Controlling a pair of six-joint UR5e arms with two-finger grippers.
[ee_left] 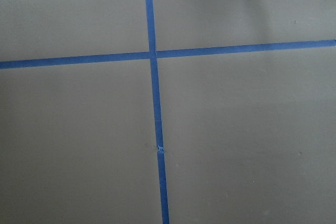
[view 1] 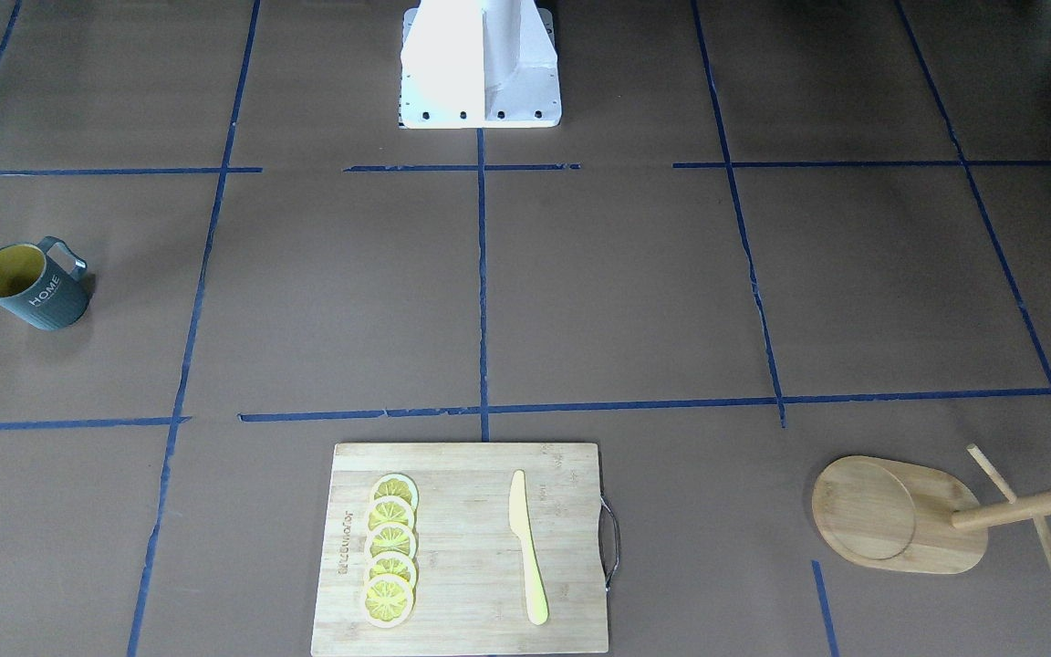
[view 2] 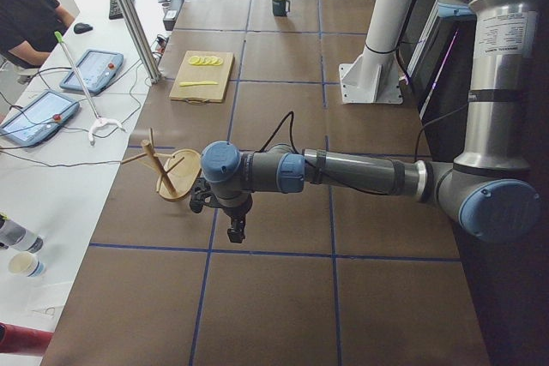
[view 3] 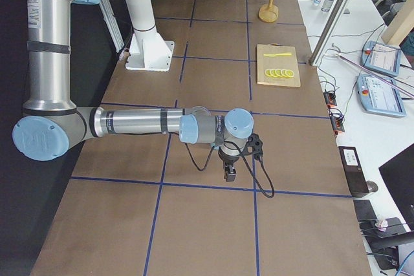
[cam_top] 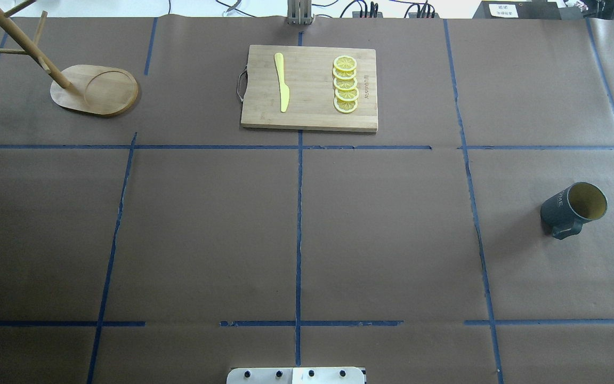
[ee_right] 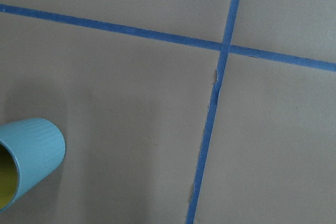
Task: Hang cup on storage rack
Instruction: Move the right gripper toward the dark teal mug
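The dark grey-blue cup (view 1: 33, 290) with yellow inside and "HOME" lettering stands upright on the robot's right side of the table (cam_top: 573, 209), its handle toward the robot. It shows at the lower left of the right wrist view (ee_right: 26, 156). The bamboo storage rack (view 1: 900, 516) stands at the far left corner (cam_top: 96, 90), with its post and pegs over the oval base. My left gripper (view 2: 233, 233) hangs above the table near the rack. My right gripper (view 3: 229, 174) hangs above the table. I cannot tell whether either is open or shut.
A bamboo cutting board (cam_top: 309, 88) with a yellow knife (cam_top: 282, 82) and several lemon slices (cam_top: 345, 84) lies at the far middle. The white robot base (view 1: 480, 64) stands at the near edge. Blue tape lines grid the brown table. An operator sits beyond the table's far edge (view 2: 30, 15).
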